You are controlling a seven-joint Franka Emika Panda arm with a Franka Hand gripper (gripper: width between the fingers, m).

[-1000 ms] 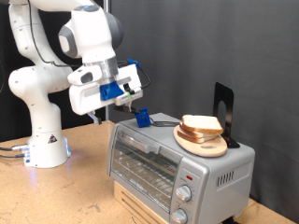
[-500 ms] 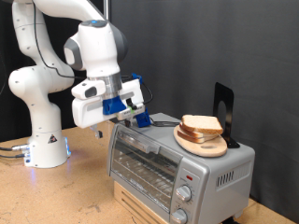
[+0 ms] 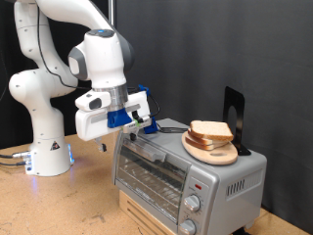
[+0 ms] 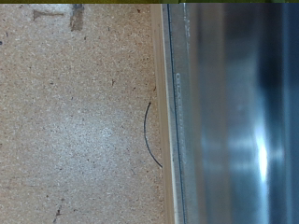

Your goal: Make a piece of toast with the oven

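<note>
With the gripper [image 3: 133, 135] open by the closed oven [image 3: 186, 168], the piece of toast [image 3: 210, 130] looks light, crumbly, best pinched at its crust edge.

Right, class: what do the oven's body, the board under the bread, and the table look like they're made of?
The oven: brushed silver metal, going by its dull sheen, with a glass door.
The board: pale wood, probably, round and matte.
The table: speckled chipboard, apparently, unfinished.
The tool sits at the oven's top edge.
</note>
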